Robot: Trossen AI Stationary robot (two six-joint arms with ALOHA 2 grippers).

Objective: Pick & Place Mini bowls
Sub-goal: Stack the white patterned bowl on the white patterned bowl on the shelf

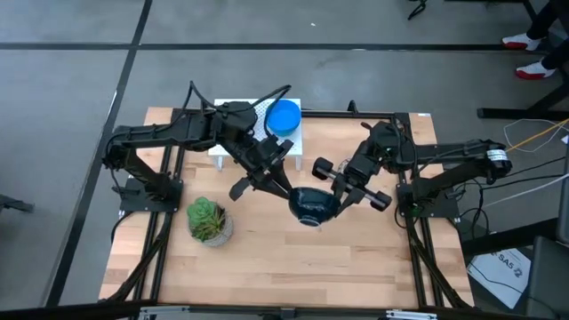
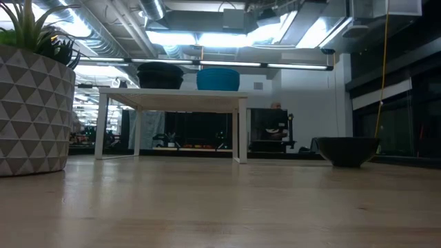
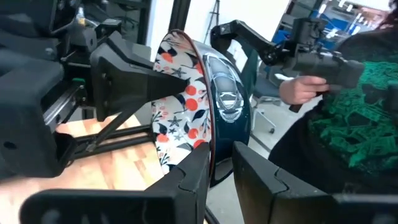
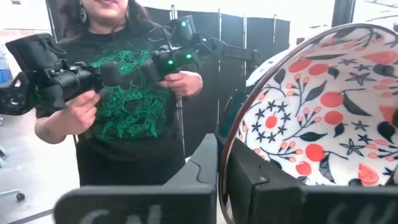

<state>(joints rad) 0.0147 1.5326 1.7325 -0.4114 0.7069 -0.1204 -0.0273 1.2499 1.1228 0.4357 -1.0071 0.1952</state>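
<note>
High view: the left gripper (image 1: 298, 197) is part open around and the right gripper (image 1: 331, 199) is clamped on the rim of one floral mini bowl (image 1: 311, 206), held above the middle of the wooden bench (image 1: 267, 258). A blue mini bowl (image 1: 284, 117) sits on the white stand (image 1: 297, 142) behind; a potted succulent (image 1: 208, 220) stands on the left arm's side.

Wooden table (image 1: 267, 258), potted succulent (image 1: 210, 220), small white stand (image 1: 298, 147), dark bowl (image 2: 346, 150)

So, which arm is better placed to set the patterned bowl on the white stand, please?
Probably the left. So far only the right gripper clamps the patterned bowl by its rim, but the left arm lies across the white stand, while the right sits on the bowl's far side.
</note>
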